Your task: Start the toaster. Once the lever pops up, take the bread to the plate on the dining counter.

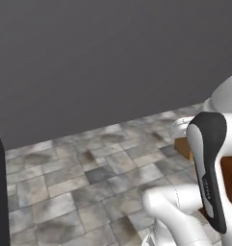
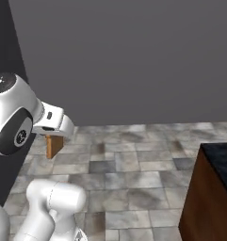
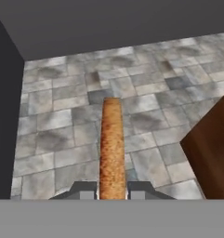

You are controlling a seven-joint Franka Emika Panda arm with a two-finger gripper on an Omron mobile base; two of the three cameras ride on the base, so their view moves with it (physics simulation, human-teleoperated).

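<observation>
carrying bread toward the dining counter; toaster step judged done.

item: gripper, jaws clenched on the bread, slice held edge-on and reaching forward from between the fingertips; in the right base view the bread hangs just under the hand. stage: transport leg, plate not yet reached. next move calls for bringing the slice over the dining counter, whose black top and brown panel lie to the gripper's right, near. surface: grey stone floor tiles below. room: plain grey wall ahead, dark panel to the left.
</observation>
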